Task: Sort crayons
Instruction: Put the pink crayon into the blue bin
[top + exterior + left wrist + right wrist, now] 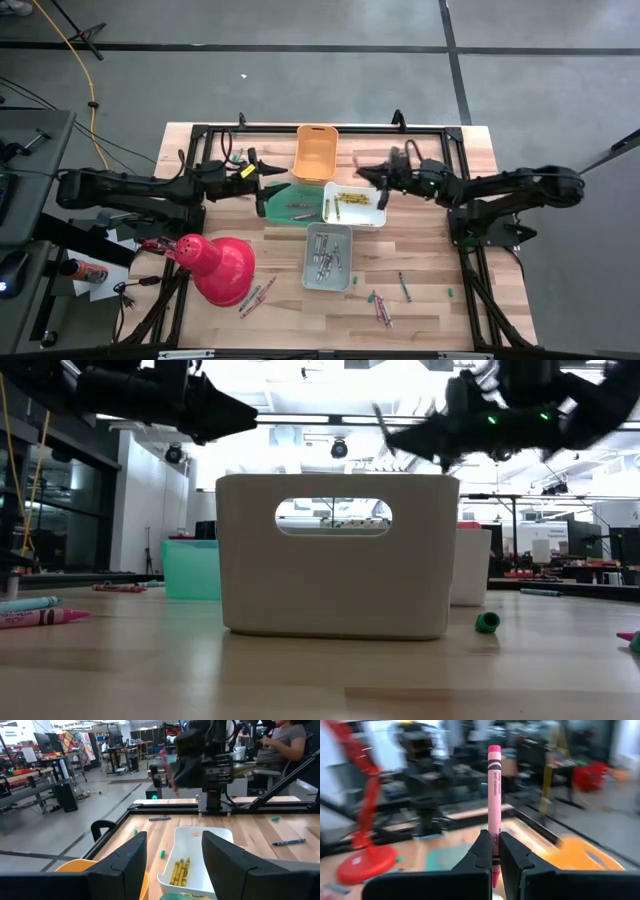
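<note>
My right gripper (493, 844) is shut on a pink crayon (494, 785), raised above the table over the white bin's (372, 213) far edge. My left gripper (175, 855) hovers open and level opposite it, above the green bin (285, 203), with nothing between its fingers. Yellow crayons (180, 871) lie in the white bin (200, 837). More crayons sit in the green bin and the grey bin (328, 256). Loose crayons (381, 305) lie on the wood near the front edge. My right gripper pinches the pink crayon near its lower end (494, 851) between its two fingertips. The fingers are level, coming from the table's right, and lie across the crayon. The crayon stands upright, most of its length above the fingers, lifted clear of the table.
An orange bin (316, 152) stands at the back centre. A red desk lamp (215, 265) lies on the front left of the table. A black frame (300, 130) runs around the work area. Small green bits (487, 622) dot the wood. A person (282, 742) sits beyond the table.
</note>
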`<state>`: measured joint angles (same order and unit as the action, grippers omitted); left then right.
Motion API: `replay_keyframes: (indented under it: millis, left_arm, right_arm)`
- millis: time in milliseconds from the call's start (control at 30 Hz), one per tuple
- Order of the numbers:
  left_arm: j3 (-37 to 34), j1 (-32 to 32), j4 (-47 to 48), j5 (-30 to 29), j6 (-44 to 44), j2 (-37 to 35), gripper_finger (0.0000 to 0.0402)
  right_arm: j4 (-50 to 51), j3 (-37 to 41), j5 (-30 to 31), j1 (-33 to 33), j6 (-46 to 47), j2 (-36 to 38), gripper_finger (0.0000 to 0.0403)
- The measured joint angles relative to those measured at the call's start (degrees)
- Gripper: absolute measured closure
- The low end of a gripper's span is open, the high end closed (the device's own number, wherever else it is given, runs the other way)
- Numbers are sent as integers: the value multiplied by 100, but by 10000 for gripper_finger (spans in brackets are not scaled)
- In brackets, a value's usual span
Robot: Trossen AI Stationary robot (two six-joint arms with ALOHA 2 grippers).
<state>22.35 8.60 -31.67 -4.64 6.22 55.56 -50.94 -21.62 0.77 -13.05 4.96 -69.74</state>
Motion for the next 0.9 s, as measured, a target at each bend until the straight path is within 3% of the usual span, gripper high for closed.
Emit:
replay_keyframes:
  millis: [267, 900]
  left_arm:
    - [0, -1, -251, 13, -4, 269, 225]
    - [0, -7, -250, 15, -50, 240, 225]
  right_arm:
    - [214, -1227, -1061, 537, -1059, -691, 402]
    - [221, -1353, -1081, 706, -1293, -924, 402]
